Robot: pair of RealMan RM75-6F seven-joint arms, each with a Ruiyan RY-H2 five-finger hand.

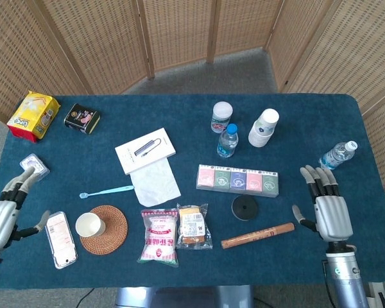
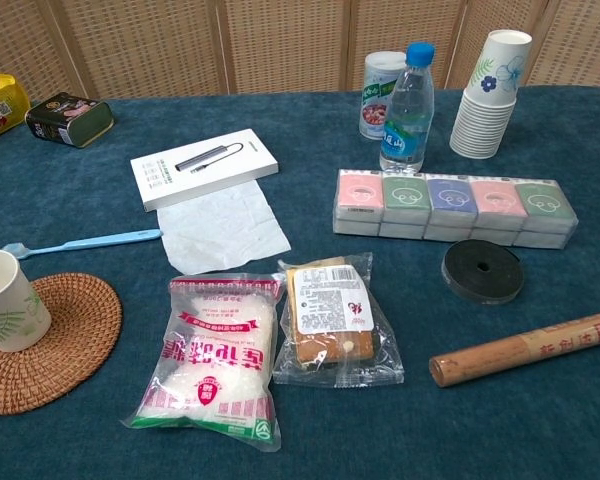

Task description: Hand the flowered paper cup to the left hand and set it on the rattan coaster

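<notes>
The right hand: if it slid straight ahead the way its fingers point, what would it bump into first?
Probably the water bottle lying just beyond the right hand, whose fingers point up the table towards it. Height is hard to judge, so it might pass above.

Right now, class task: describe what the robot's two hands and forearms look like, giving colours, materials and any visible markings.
Both hands show only in the head view. The left hand and the right hand have pale silver-grey shells on the back with darker grey, segmented fingers and black at the joints. The right forearm is a grey cylinder with a blue ring at the wrist. No cables or lettering can be made out.
</notes>
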